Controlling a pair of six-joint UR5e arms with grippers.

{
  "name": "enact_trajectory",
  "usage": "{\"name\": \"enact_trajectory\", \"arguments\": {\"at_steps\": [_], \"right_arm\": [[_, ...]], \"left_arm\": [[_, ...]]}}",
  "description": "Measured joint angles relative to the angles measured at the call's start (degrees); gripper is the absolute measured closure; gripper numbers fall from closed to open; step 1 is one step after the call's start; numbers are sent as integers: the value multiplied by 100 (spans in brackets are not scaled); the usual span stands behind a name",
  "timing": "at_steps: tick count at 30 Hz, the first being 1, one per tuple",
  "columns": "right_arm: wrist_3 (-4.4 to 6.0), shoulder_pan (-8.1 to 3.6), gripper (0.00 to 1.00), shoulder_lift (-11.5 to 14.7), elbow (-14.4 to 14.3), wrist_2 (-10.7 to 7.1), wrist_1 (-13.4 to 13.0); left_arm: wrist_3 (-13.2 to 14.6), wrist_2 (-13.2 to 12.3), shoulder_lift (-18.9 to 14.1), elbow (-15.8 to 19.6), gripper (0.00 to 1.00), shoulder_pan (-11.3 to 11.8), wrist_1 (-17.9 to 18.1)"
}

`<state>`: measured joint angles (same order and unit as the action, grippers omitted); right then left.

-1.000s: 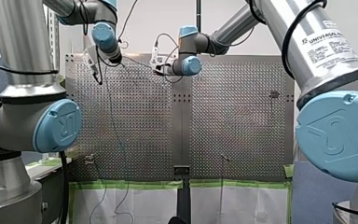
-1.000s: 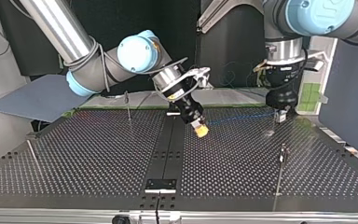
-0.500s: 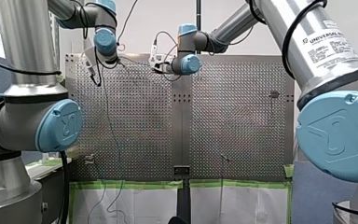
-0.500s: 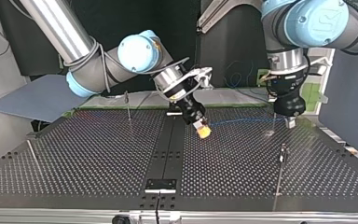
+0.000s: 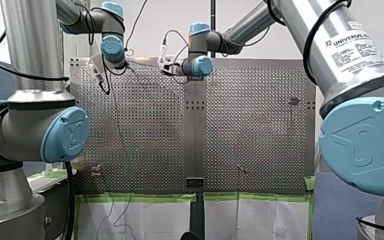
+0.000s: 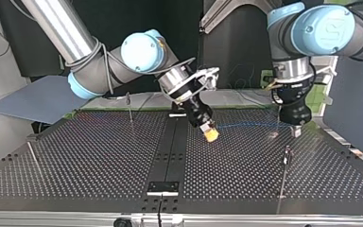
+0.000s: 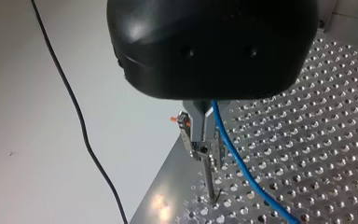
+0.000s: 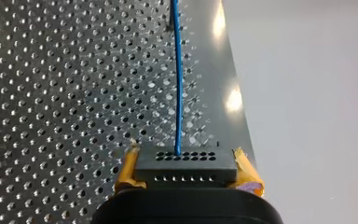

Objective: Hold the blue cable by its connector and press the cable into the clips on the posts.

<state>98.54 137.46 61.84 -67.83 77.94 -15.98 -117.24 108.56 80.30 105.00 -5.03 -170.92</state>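
In the right wrist view my right gripper has its yellow pads shut on the black connector. The blue cable runs straight ahead from it over the perforated table. In the top view that gripper hovers near the middle and the cable stretches towards my left gripper. In the left wrist view my left gripper has its thin metal fingers together at the clip on a post. The cable comes out beside those fingers.
Other thin posts stand on the table: one behind the right arm, one at the top view's left. A black strip divides the table. A black wire hangs past the table's edge.
In the top view my left gripper has shifted right and towards the camera with the cable. My right gripper has moved a little right and lower, still holding the connector.
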Motion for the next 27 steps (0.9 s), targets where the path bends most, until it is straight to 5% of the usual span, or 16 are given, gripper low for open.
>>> {"name": "enact_trajectory", "arguments": {"at_steps": [27], "right_arm": [[100,23,100,-154,263,66,23]], "left_arm": [[-260,-644,279,-40,100,631,402]]}}
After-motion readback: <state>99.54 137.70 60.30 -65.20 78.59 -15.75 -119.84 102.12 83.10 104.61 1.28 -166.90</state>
